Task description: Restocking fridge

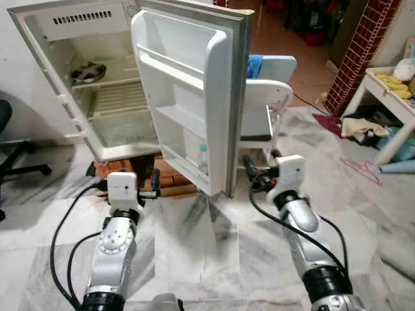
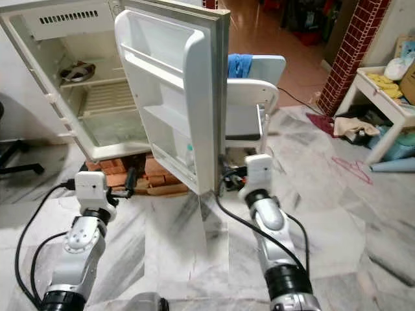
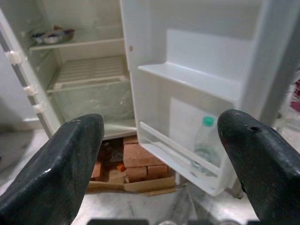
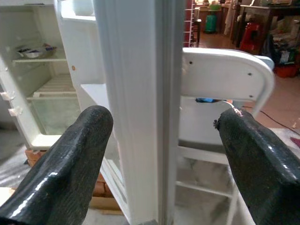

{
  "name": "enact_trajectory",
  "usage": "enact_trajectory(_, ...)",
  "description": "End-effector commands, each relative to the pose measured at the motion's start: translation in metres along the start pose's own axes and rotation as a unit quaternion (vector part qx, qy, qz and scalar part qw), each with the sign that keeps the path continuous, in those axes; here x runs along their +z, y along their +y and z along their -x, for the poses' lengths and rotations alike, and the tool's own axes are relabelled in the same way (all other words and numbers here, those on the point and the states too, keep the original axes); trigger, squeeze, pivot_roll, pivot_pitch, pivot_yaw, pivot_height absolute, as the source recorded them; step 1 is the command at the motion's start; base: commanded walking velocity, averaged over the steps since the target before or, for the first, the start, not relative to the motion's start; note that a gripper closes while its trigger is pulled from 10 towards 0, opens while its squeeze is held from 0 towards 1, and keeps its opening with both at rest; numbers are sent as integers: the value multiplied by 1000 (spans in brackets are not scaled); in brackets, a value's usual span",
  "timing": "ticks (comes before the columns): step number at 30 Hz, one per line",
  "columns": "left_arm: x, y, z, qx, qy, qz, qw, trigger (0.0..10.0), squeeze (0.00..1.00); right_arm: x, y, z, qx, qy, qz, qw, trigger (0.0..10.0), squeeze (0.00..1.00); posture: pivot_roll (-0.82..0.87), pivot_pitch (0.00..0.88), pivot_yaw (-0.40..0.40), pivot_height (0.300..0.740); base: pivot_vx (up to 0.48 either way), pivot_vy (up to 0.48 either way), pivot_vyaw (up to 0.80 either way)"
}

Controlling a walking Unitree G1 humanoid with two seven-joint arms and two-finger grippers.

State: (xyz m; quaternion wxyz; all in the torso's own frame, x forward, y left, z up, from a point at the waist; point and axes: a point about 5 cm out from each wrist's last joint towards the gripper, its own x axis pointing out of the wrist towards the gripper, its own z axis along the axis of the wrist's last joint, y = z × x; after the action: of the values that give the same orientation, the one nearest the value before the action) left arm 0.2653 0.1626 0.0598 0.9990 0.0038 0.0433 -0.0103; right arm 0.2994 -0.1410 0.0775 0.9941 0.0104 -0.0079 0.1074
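A small white fridge stands open on bricks. Its door swings out toward me. A clear water bottle with a green cap stands in the lowest door shelf, and a dish rests on the top inner shelf. My left gripper is open and empty, low in front of the fridge base. Held just right of the door's free edge, my right gripper is also open with nothing in it. The door edge lies ahead between its fingers.
A white plastic chair with a blue cloth stands behind the door. An office chair base is at far left. To the right are a white table, clothes on the floor and a brick pillar.
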Motion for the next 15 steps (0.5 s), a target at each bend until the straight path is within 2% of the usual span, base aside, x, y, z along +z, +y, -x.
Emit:
enact_trajectory(1,4,2,-1,-1,-8,-3,1000,10000,0,6,7,-6,9,-13,1,1000,10000,0,-16,0,32,740,326,0,0)
enact_trajectory(8,3,-3,0,-8,-8,-1,1000,10000,0,7,5,-6,-5,-18,6,1000,10000,0,-19,0,29,740,374,0,0)
enact_trajectory(15,2,-7,-1,-10,-5,-4,1000,10000,0,12,-1,-9,-19,-25,8,999,10000,0,-22,0,26,740,472,0,0)
